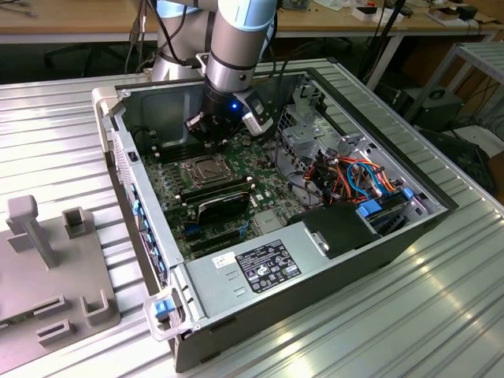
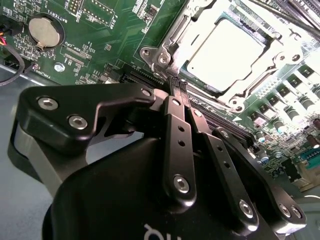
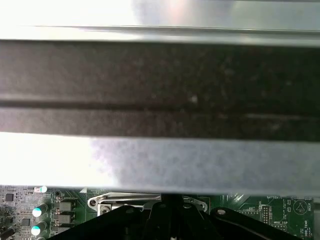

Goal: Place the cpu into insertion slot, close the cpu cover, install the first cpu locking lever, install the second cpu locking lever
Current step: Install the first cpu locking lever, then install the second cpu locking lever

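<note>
**Jaws closed, tips at socket edge; CPU seated, cover down**

Exterior view: arm [image 1: 236,47] reaches down into the open PC case [image 1: 315,260], which lies on a ribbed metal tabletop [image 1: 441,315]. Gripper [image 1: 211,135] sits low over the motherboard [image 1: 260,201], just behind the insertion slot [image 1: 201,169] and near the case's back wall. A blue light glows on the wrist. The slot shows a silvery rim with a grey square in the middle. Black memory sticks [image 1: 222,193] lie just in front of the socket. Power supply [image 1: 260,264] is at the case's near edge, with a cable bundle [image 1: 354,177] on the exterior view's right. A grey fixture block [image 1: 47,268] sits on the tabletop at the exterior view's left, well apart from the case.

Second wrist view: gripper [image 2: 178,86] has its jaws pressed together with nothing between them, and the tips are at the corner of the socket frame. Cpu [image 2: 225,52] lies flat inside the insertion slot [image 2: 240,102], its silver top bright with glare. Cpu cover [image 2: 172,37] is down flat around the chip, which shows through the window. Coin battery [image 2: 45,29] sits on the board off to one side, well clear.

First wrist view: the case wall [image 3: 160,85] is close up as dark and bright horizontal bands. Below it are a strip of green board, a silvery lever or frame edge [image 3: 125,201] and the black gripper body [image 3: 170,222]. Can't tell lever latch state.
</note>
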Available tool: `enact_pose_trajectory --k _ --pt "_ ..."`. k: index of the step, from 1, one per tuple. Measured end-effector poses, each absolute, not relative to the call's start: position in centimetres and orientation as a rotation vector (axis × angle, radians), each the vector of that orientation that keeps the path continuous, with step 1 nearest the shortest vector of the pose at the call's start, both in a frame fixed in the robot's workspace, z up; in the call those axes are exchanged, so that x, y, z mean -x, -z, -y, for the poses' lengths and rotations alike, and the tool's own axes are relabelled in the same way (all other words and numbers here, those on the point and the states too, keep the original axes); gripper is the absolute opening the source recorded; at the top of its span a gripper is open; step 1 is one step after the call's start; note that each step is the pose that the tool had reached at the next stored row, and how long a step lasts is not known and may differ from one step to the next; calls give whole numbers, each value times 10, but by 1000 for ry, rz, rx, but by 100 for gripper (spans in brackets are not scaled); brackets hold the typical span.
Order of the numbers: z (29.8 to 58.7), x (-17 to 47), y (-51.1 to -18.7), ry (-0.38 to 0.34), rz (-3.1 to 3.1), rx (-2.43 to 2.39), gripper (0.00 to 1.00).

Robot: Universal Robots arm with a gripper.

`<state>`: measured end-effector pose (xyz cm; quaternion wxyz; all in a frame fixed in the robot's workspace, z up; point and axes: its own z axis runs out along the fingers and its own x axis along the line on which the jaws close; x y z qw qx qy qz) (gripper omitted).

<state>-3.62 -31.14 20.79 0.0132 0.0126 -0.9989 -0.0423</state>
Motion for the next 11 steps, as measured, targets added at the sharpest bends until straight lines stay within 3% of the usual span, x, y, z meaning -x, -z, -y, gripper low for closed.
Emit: enact_pose_trajectory --k 11 --pt "312 36 -208 132 3112 -39 11"
